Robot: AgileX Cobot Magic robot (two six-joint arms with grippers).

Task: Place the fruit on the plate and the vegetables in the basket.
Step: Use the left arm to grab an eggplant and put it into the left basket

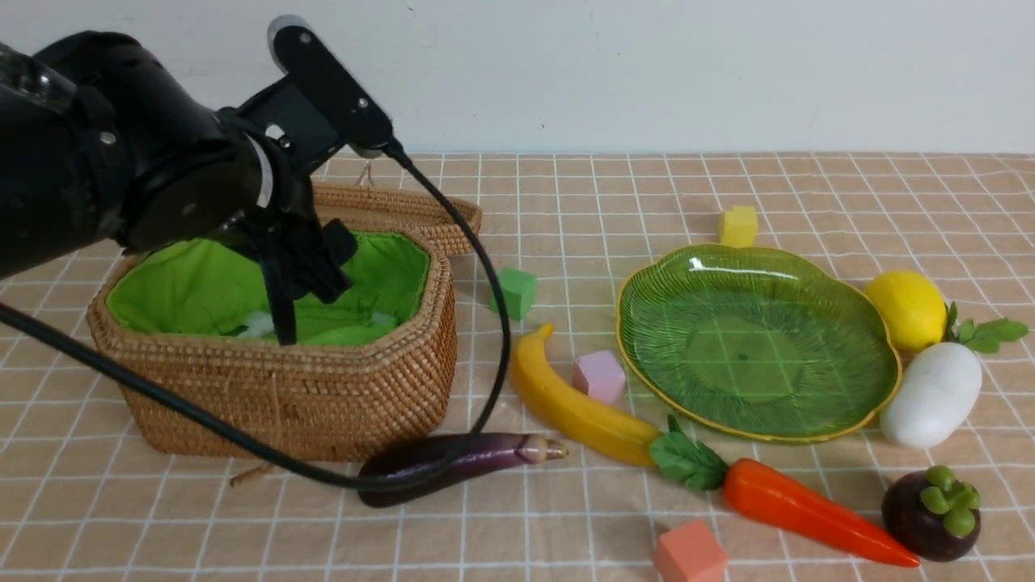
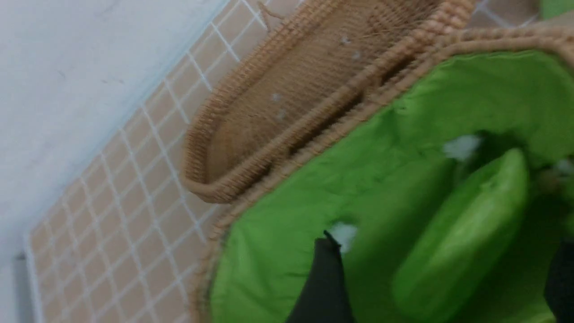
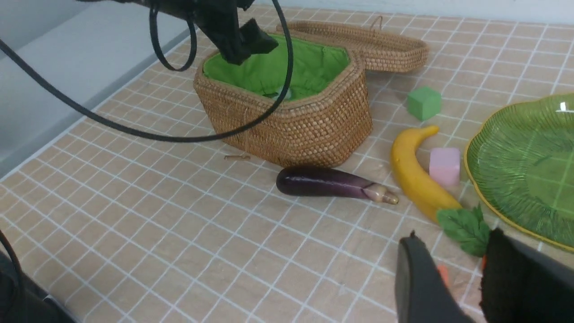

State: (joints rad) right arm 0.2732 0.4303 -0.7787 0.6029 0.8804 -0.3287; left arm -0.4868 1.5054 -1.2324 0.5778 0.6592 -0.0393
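My left gripper (image 1: 311, 299) hangs open above the wicker basket (image 1: 307, 396). A light-green gourd (image 2: 462, 237) lies on the green lining below its spread fingers (image 2: 325, 278), apart from them. The eggplant (image 1: 453, 461) lies in front of the basket. The banana (image 1: 566, 404) and carrot (image 1: 800, 509) lie near the empty green plate (image 1: 760, 339). The lemon (image 1: 906, 307), radish (image 1: 930, 396) and mangosteen (image 1: 930, 513) sit to its right. My right gripper (image 3: 453, 237) is open and empty, high above the cloth by the carrot's leaves (image 3: 464, 229); it is out of the front view.
The wicker lid (image 1: 404, 210) leans behind the basket. Foam cubes lie about: green (image 1: 515, 291), pink (image 1: 600, 376), yellow (image 1: 738, 225) and orange (image 1: 690, 554). The left arm's black cable (image 1: 493, 323) loops down across the eggplant.
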